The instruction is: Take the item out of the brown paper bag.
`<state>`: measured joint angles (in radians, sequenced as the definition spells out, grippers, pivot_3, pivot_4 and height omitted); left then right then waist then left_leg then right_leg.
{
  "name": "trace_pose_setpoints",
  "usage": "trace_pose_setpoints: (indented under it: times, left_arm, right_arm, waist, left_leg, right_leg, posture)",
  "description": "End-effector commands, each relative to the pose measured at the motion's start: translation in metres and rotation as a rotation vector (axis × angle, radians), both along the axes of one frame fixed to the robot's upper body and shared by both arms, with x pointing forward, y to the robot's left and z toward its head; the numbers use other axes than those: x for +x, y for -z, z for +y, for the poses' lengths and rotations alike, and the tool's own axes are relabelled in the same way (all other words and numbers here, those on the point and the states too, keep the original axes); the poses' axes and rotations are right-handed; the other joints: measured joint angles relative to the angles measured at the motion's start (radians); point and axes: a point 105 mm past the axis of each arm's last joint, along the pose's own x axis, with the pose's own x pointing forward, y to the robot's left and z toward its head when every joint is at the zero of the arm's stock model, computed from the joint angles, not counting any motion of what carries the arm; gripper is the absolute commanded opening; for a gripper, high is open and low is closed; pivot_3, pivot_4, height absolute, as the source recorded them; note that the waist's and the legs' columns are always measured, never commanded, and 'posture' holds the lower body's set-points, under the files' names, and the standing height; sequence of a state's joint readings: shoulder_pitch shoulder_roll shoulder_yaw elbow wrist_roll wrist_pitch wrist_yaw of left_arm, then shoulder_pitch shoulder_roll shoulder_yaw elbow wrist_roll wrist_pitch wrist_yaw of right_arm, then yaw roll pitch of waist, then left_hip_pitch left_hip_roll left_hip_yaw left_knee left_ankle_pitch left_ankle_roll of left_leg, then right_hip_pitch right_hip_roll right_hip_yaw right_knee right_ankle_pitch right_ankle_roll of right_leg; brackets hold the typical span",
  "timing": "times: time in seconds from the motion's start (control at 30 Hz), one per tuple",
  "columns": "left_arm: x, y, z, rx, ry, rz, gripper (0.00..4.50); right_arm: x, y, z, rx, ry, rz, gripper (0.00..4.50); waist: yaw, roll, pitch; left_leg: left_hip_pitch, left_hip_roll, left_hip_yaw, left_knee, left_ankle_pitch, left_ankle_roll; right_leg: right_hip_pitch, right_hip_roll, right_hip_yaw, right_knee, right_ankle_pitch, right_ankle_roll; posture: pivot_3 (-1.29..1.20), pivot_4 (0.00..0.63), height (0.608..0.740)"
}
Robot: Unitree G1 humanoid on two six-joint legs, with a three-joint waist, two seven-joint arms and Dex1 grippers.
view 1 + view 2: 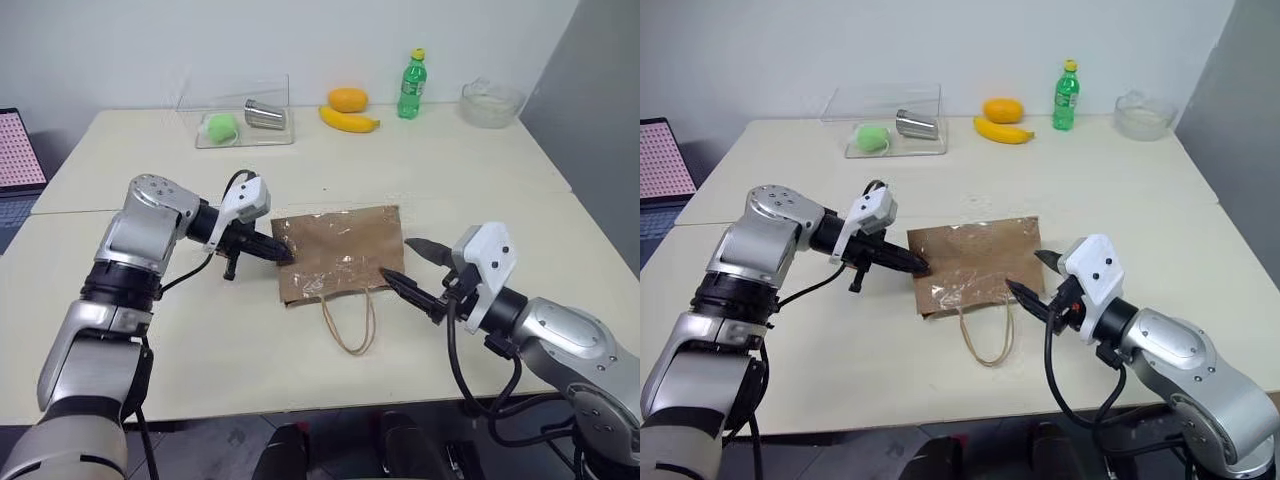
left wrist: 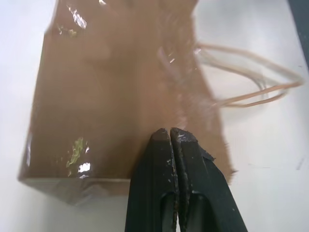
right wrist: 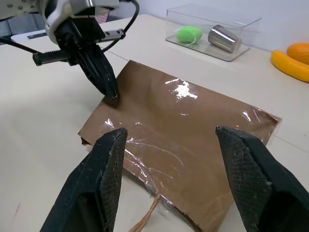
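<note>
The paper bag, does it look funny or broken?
A bit. The brown paper bag lies flat on its side on the table, not standing, with creased, shiny sides and its loop handles sprawled toward the robot. I see no tear or spill.

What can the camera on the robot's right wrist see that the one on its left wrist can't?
Right wrist view alone: the open right gripper, a clear box with a green ball and metal cup inside, and a banana. Left wrist view alone: the full loops of the bag's handles lying on the table. Both: the flat brown paper bag and the shut left gripper at its edge.
</note>
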<state>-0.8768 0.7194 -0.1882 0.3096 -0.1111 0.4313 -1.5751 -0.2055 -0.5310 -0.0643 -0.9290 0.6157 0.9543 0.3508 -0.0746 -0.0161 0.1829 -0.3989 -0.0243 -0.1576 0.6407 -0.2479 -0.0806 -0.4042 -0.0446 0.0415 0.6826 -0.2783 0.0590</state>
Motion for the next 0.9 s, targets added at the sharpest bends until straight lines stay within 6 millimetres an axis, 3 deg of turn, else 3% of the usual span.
trace_pose_setpoints:
  times: [0.03, 0.17, 0.3, 0.5, 0.9]
  left_arm:
    - [-0.005, -0.044, -0.014, -0.07, 0.064, -0.268, 0.23]
    - [-0.039, -0.043, -0.021, -0.061, 0.25, -0.314, 1.23]
    - [-0.062, -0.004, -0.02, 0.017, 0.402, -0.342, 2.47]
    - [-0.058, 0.027, -0.031, -0.002, 0.457, -0.466, 4.32]
    - [-0.033, 0.053, -0.074, -0.089, 0.469, -0.718, 4.32]
  right_arm:
    - [-0.014, -0.011, 0.002, -0.01, -0.03, -0.077, 3.09]
    - [-0.02, -0.007, 0.0, -0.032, -0.044, -0.064, 3.09]
    - [-0.028, 0.005, 0.0, -0.081, -0.088, -0.005, 3.09]
    - [-0.038, 0.016, -0.003, -0.106, -0.11, 0.052, 3.09]
    - [-0.048, 0.029, -0.003, -0.107, -0.116, 0.124, 3.09]
  waist:
    - [0.006, 0.0, 0.0]
    - [0.009, 0.001, 0.0]
    - [0.009, 0.002, -0.001]
    - [0.025, 0.001, -0.001]
    - [0.033, 0.001, -0.001]
  left_leg:
    - [0.0, 0.0, 0.0, 0.0, 0.0, 0.0]
    - [0.0, 0.0, 0.001, 0.001, 0.0, 0.0]
    - [0.002, 0.001, 0.004, -0.001, 0.0, 0.0]
    - [0.0, 0.001, 0.003, 0.002, 0.0, 0.0]
    - [0.001, 0.0, 0.003, 0.003, 0.0, 0.001]
  right_leg:
    - [0.0, 0.0, 0.0, 0.0, 0.0, 0.0]
    - [0.0, 0.0, 0.001, 0.0, 0.0, 0.0]
    - [0.0, 0.0, 0.003, 0.0, 0.0, 0.0]
    - [0.001, 0.001, 0.002, -0.001, 0.0, 0.0]
    - [0.002, 0.0, 0.002, -0.001, 0.0, 0.0]
  posture:
    - [0.0, 0.15, 0.74]
    - [0.0, 0.15, 0.74]
    - [0.0, 0.15, 0.74]
    - [0.0, 0.15, 0.74]
    - [0.0, 0.15, 0.74]
